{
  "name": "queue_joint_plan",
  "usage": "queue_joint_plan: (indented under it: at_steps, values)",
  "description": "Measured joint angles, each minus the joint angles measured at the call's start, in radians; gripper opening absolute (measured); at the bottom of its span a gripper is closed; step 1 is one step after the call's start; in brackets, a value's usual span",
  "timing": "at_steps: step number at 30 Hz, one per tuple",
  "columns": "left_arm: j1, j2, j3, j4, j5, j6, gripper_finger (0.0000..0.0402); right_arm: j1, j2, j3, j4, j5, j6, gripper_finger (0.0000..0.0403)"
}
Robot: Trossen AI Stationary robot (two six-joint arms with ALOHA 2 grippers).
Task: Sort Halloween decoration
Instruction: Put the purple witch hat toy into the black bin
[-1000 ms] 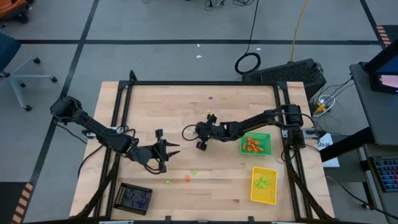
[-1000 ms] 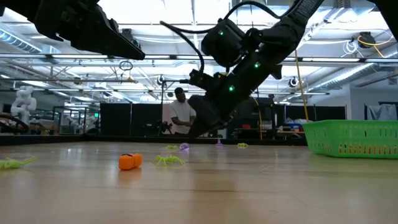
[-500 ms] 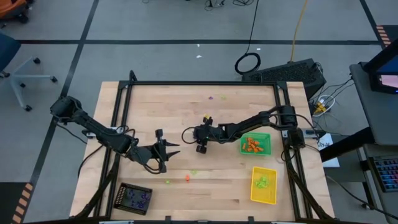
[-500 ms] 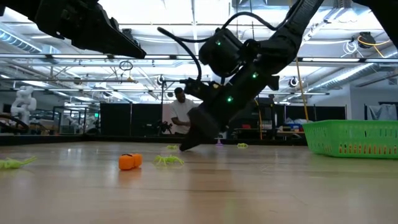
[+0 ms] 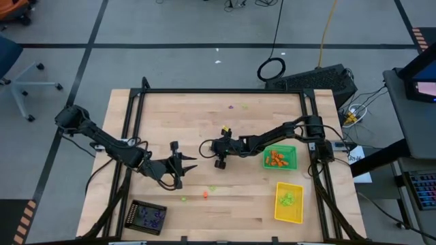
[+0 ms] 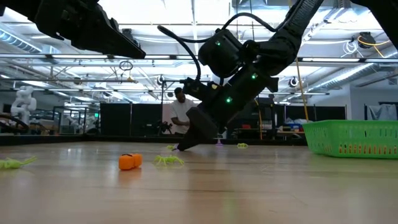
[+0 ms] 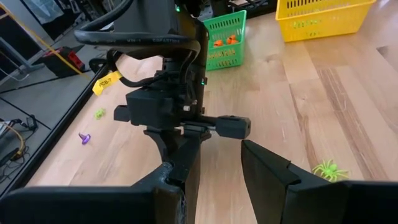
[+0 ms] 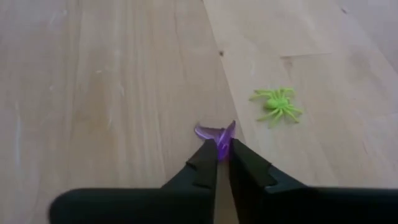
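One purple trinket (image 8: 216, 134), apparently pinched.

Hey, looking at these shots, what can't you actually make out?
- High view: the purple trinket at the right gripper is hidden under the arm.
- High view: black tray contents too small to identify.
- Low view: black and yellow trays out of frame.
- Left wrist view: the right gripper's fingertips are hidden behind the left gripper.

The right gripper (image 8: 219, 163) points down at the desk (image 5: 245, 197) middle, fingers closed together; the left gripper (image 5: 185, 165) hovers nearby, fingers spread.
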Motion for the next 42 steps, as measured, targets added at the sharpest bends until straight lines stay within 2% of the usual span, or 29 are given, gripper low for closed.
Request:
queue_joint_plan:
  at_steps: [3,9,15,28,32,36,42]
  values:
    - [0.0,0.0,0.0,0.0,0.0,0.0,0.0118,0.0,0.0,0.0,0.0,0.0,0.0,0.0006]
    - [0.0,0.0,0.0,0.0,0.0,0.0,0.0118,0.003,0.001,0.0,-0.001,-0.002,-0.001,0.0002]
    - [0.0,0.0,0.0,-0.002,0.0,0.0,0.0118,0.023,-0.026,0.009,-0.02,-0.062,-0.011,0.0001]
    - [0.0,0.0,0.0,-0.002,0.0,0.0,0.0118,0.125,-0.198,0.009,-0.09,-0.103,-0.027,0.0]
    - [0.0,0.0,0.0,0.0,0.003,0.0,0.0118,0.163,-0.27,-0.049,-0.083,-0.124,-0.031,0.0]
    - [0.0,0.0,0.0,0.001,0.011,-0.001,0.0118,0.201,-0.358,-0.192,0.087,-0.125,-0.025,0.0]
    - [0.0,0.0,0.0,0.015,0.014,-0.001,0.0118,0.219,-0.408,-0.445,0.588,-0.126,-0.004,0.0]
